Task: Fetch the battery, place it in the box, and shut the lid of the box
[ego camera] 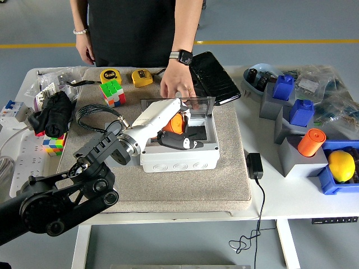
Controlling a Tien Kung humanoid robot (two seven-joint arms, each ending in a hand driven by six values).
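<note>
My left hand (173, 128) reaches in from the lower left and is shut on an orange cylindrical battery (176, 124). It holds the battery low over the open mouth of the grey box (179, 160) on the felt mat. The box's clear lid (203, 103) stands raised at the back. A person's hand (177, 88) rests on the top edge of that lid. My right arm is out of view.
Behind the box lie a Rubik's cube (112, 92), two tape measures (110, 75) (142, 77) and a black case (215, 78). A power adapter (254, 165) sits right of the mat. Grey holders with blue and orange parts (311, 142) and a lemon (341, 166) crowd the right side.
</note>
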